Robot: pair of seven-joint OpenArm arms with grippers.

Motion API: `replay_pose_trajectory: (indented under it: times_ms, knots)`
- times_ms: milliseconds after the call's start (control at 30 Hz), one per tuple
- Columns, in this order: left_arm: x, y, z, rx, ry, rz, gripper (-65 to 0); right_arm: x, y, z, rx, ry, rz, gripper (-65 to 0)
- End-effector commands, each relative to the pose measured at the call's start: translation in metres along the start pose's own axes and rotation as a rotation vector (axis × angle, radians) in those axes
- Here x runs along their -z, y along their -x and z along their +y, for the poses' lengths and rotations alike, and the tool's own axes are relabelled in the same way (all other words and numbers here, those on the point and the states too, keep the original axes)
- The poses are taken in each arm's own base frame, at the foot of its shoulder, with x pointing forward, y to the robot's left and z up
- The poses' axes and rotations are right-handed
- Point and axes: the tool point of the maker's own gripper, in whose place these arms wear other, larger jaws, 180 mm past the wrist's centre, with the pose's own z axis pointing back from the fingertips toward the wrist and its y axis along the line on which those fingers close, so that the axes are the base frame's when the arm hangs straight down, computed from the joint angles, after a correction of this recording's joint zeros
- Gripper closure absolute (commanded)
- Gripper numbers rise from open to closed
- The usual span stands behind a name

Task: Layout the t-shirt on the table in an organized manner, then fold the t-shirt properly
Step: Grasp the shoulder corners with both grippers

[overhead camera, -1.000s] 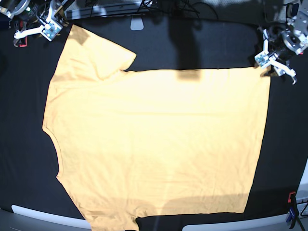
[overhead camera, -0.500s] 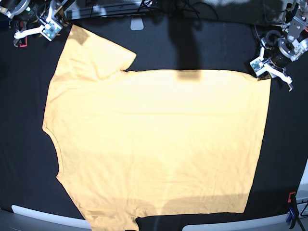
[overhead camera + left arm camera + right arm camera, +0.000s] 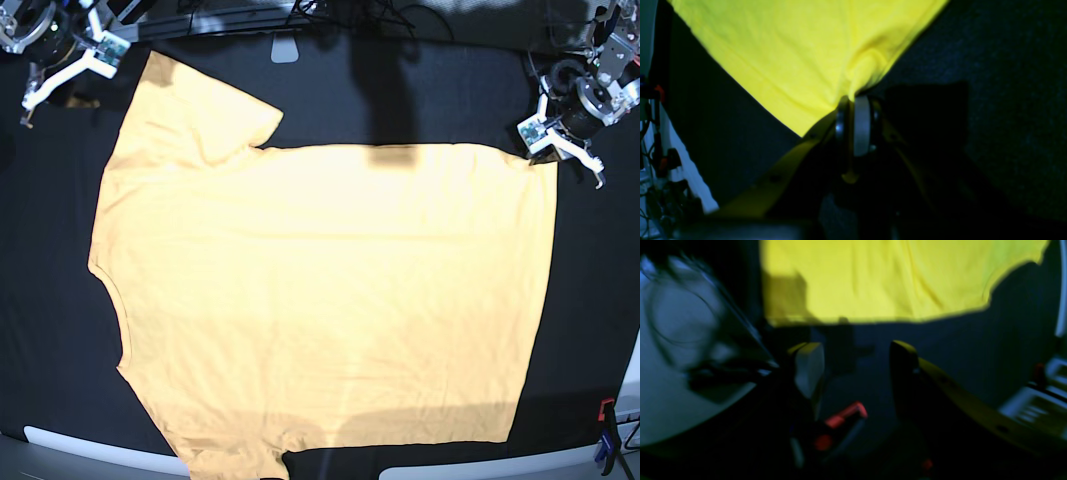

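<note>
The pale yellow-orange t-shirt (image 3: 320,290) lies spread flat on the black table (image 3: 450,90), neck at the left and hem at the right. My left gripper (image 3: 552,150) is at the shirt's far right hem corner. In the left wrist view the left gripper (image 3: 853,100) is shut on the edge of the t-shirt (image 3: 800,50), which puckers at the pinch. My right gripper (image 3: 60,75) is off the shirt at the far left corner. In the right wrist view the right gripper (image 3: 855,363) is open and empty over the table (image 3: 940,340), short of the t-shirt's (image 3: 890,280) sleeve edge.
A red-and-blue clamp (image 3: 605,430) stands at the table's near right edge. A red clamp (image 3: 843,416) lies under the right gripper. A small white piece (image 3: 285,48) sits at the back edge, with cables behind it. Pale strips (image 3: 90,450) line the near edge.
My right gripper has turned and opened wider, still beside the far sleeve. My left gripper has shifted slightly left onto the hem corner, and that corner has moved in a little.
</note>
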Motion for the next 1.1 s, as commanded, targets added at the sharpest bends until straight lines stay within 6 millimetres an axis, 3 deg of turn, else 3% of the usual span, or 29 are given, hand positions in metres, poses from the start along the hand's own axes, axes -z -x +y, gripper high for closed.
replay_pose_trajectory:
  times_ms: [0, 233, 467, 700, 1067]
  knots:
    - [-0.002, -0.002, 0.009, 0.016, -0.014, -0.016, 0.0, 0.002, -0.001, -0.004, -0.038, 0.022, -0.015, -31.1]
    - [-0.002, -0.003, 0.009, 0.016, -0.015, -0.020, 0.0, 0.035, 0.025, 0.003, -0.310, 0.099, 0.067, -31.1]
    - [-0.002, -0.003, 0.009, 0.016, -0.015, -0.019, 0.0, 0.075, 0.016, -0.001, -0.329, 0.138, 0.046, -31.1]
    - [-0.002, -0.003, 0.009, 0.016, -0.015, -0.019, 0.0, 0.096, 0.020, 0.006, -0.370, 0.082, 0.055, -31.1]
    - [-0.002, -0.003, 0.008, 0.015, -0.014, -0.019, 0.0, 0.116, -0.015, 0.014, -0.373, 0.075, -0.038, -31.0]
